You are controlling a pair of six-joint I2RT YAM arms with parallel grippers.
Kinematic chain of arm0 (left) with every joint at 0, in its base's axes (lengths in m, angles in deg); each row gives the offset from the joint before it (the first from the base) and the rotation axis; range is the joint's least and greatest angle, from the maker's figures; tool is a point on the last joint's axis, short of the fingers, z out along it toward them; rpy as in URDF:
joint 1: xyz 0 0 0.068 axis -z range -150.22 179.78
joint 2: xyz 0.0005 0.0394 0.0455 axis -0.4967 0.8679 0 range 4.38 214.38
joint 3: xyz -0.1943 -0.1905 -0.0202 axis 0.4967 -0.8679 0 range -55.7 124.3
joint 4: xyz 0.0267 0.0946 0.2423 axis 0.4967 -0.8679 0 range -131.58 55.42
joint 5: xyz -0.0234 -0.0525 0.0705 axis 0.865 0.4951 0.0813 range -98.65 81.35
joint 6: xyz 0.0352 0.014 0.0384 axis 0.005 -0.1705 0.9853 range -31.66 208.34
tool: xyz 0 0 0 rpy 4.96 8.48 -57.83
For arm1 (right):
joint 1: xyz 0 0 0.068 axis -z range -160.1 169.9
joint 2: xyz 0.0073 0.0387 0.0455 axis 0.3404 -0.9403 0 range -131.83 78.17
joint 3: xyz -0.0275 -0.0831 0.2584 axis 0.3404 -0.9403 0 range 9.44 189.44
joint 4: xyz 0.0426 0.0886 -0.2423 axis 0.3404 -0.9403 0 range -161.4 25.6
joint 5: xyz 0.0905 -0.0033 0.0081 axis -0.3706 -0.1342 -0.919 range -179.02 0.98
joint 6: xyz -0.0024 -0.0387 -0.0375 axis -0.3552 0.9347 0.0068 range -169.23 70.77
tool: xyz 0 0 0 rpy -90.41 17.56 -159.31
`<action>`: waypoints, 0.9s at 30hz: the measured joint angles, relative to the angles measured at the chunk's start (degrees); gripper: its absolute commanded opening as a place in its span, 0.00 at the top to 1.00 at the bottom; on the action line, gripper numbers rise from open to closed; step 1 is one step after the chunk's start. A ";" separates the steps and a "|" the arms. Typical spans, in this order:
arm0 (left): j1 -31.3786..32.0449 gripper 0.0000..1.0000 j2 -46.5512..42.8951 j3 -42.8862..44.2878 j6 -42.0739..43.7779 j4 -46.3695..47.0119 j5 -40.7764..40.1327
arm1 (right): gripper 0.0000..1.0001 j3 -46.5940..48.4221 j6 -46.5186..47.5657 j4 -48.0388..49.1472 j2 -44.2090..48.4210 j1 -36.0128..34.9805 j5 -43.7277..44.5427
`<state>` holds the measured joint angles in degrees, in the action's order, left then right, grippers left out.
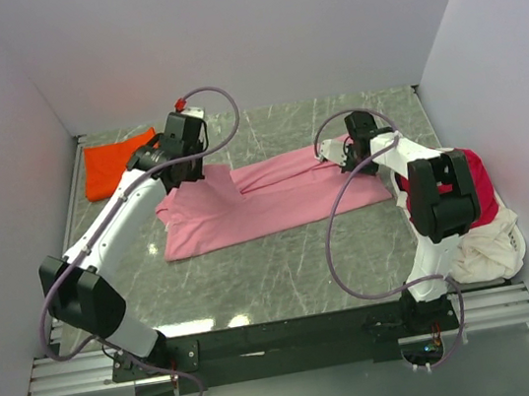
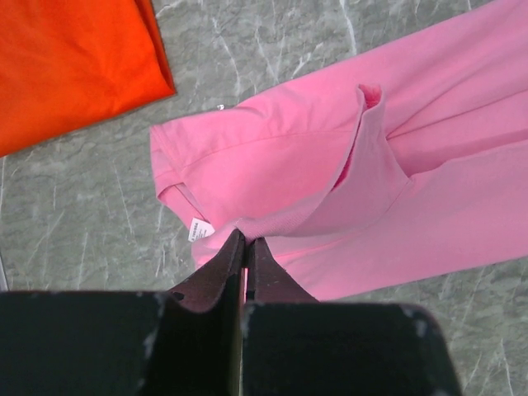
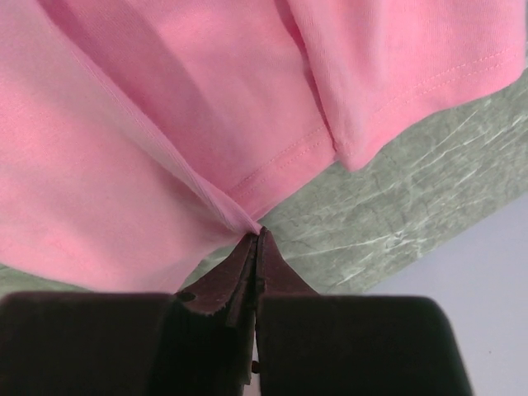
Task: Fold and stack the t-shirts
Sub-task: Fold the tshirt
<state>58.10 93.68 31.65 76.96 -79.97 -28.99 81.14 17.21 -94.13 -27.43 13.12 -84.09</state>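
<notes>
The light pink t-shirt lies spread across the middle of the table, partly folded lengthwise. My left gripper is shut on its left edge near the white label, as the left wrist view shows. My right gripper is shut on a pinched edge of the pink shirt at its right end, which also shows in the right wrist view. The orange-red folded t-shirt lies at the back left and also shows in the left wrist view. Crimson and cream shirts are heaped at the right.
The table is grey-green marble. White walls close in on the left, back and right. The right arm's upper link stands in front of the heap of shirts at the right edge.
</notes>
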 measured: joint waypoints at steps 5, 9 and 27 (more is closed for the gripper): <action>-0.92 0.99 3.41 1.31 0.20 0.39 0.39 | 0.86 0.04 -0.74 0.02 -0.02 0.11 0.00; -3.50 0.51 8.28 2.51 0.24 0.83 1.20 | 0.63 0.35 -1.68 0.39 -0.02 0.22 0.13; -10.36 0.19 -18.95 -13.27 -7.69 12.13 4.79 | 0.55 -3.32 -2.95 -4.35 13.46 -1.95 -22.77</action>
<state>47.74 74.73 18.39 69.27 -67.84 -24.20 77.82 14.26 -98.48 -13.97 11.17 -106.86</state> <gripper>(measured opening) 0.820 0.434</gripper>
